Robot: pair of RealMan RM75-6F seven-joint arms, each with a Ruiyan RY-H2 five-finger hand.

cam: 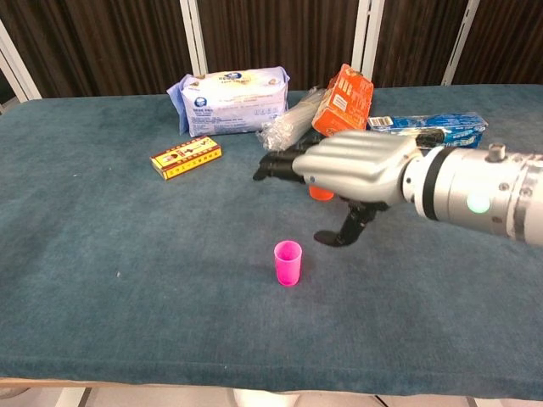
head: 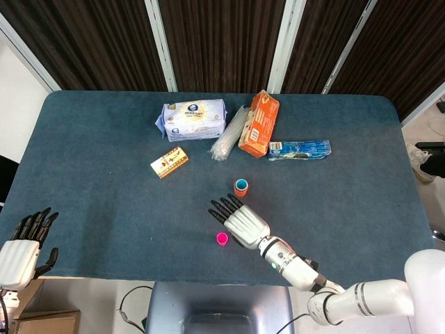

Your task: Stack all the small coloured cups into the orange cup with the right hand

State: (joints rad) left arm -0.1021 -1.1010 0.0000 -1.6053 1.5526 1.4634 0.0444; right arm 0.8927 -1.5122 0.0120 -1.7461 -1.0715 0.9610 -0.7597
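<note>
Right robot hand [head: 240, 221] spread flat above the bench [head: 104, 202], fingers apart, nothing held, hovering just beside the pink cup [head: 222, 239] without visible contact. Blue cup [head: 241, 184] nested in the orange cup [head: 240, 190] further back, near mid-bench. Judged partly complete: pink cup not yet stacked; left robot hand [head: 21, 247] idle, empty, at bench edge.

Right hand [head: 240, 222] reaches out from its forearm, palm down, fingers straight and spread, holding nothing; left hand [head: 21, 245] rests apart, fingers extended, empty.
</note>
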